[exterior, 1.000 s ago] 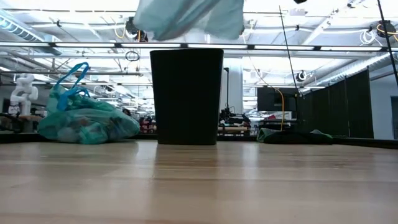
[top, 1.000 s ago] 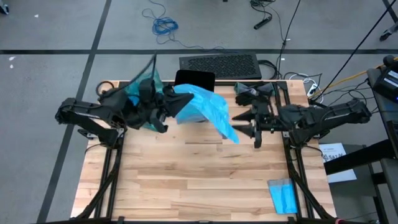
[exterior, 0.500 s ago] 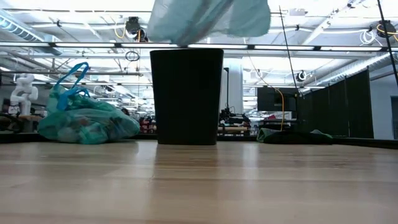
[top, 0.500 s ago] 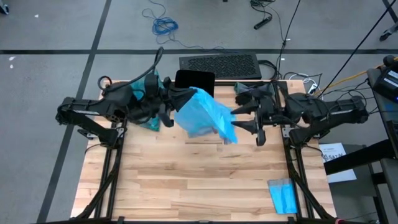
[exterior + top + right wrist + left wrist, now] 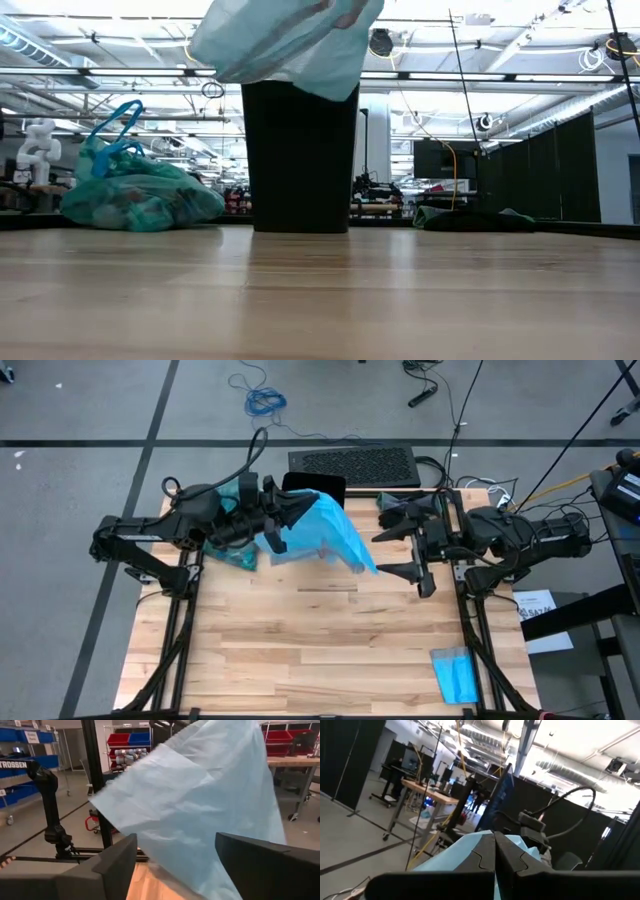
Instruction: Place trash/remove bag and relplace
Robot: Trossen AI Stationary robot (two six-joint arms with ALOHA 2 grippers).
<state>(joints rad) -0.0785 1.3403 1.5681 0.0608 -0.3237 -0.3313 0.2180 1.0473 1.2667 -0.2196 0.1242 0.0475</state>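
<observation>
Right now my left gripper (image 5: 283, 520) is pinched fully shut on the top edge of the sky-blue replacement bag (image 5: 325, 535), holding it up above the tabletop. Just past my closed fingertips the plastic hangs and billows, draping down over the near rim of the black bin (image 5: 300, 155) that stands upright directly beneath and a little beyond my left jaws.

My right gripper (image 5: 412, 555) waits just beside the loose far corner of that same bag, jaws spread wide and holding nothing — the blue sheet fills the gap ahead of my right fingers (image 5: 107, 865) but does not touch them.

Farther out, behind my left arm near the table's back corner, sits the old teal-green bag (image 5: 135, 195), bulging, knotted at the top and resting on the wood, well apart from the bin. Beyond my right gripper, at the opposite back corner, lies a dark heap of gloves (image 5: 470, 218). Nearer the front edge on my right side a small folded blue plastic bag lies flat.

I judge the task to be well along: the full liner is out and set aside, and no loose trash is on show. What remains is opening the new bag's mouth, seating it inside the bin and folding its edge over the rim — that needs my right jaws to catch the free corner.
</observation>
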